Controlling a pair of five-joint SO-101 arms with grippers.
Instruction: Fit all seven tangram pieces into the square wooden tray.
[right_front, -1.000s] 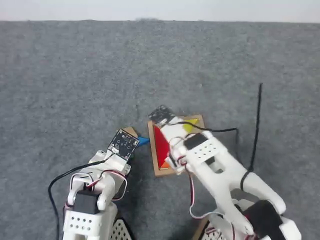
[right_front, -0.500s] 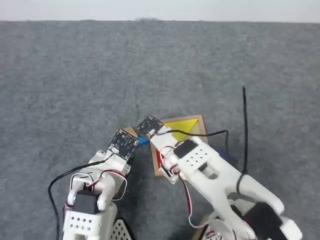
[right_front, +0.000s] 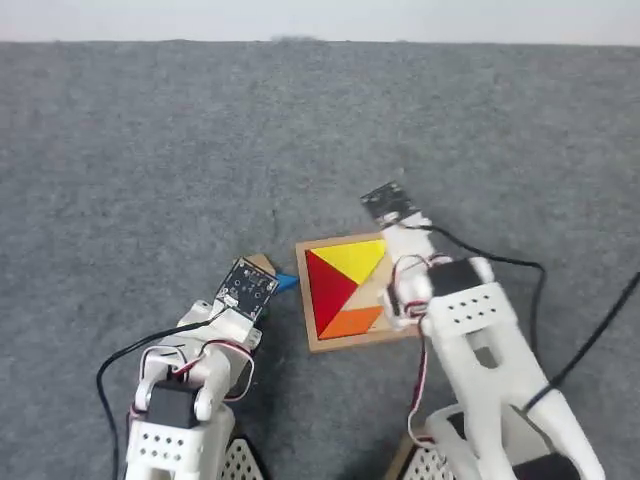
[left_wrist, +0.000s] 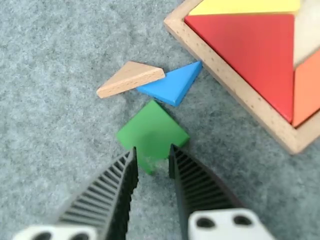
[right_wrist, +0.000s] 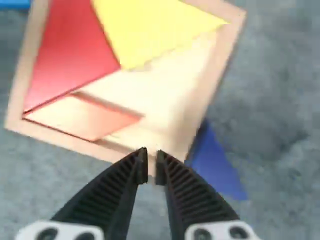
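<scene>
The square wooden tray (right_front: 310, 337) lies mid-table and holds a red triangle (right_front: 327, 282), a yellow triangle (right_front: 355, 260) and an orange piece (right_front: 352, 322). Beside the tray's left edge lie a green square (left_wrist: 152, 134), a light blue triangle (left_wrist: 172, 85) and a plain wooden triangle (left_wrist: 131, 78). My left gripper (left_wrist: 152, 155) is narrowly open, its tips over the green square's near corner. My right gripper (right_wrist: 151, 162) is shut and empty, just off the tray's rim (right_wrist: 200, 112) next to a dark blue piece (right_wrist: 215, 165). Part of the tray floor (right_wrist: 165, 95) is bare.
Grey felt covers the whole table (right_front: 150, 150). My right arm (right_front: 460, 320) reaches along the tray's right side, my left arm (right_front: 200, 370) stands to the tray's left. Open felt stretches behind and to both sides.
My right arm has swung from over the tray's left half to its right far corner, uncovering the red, yellow and orange pieces. The left arm has kept still.
</scene>
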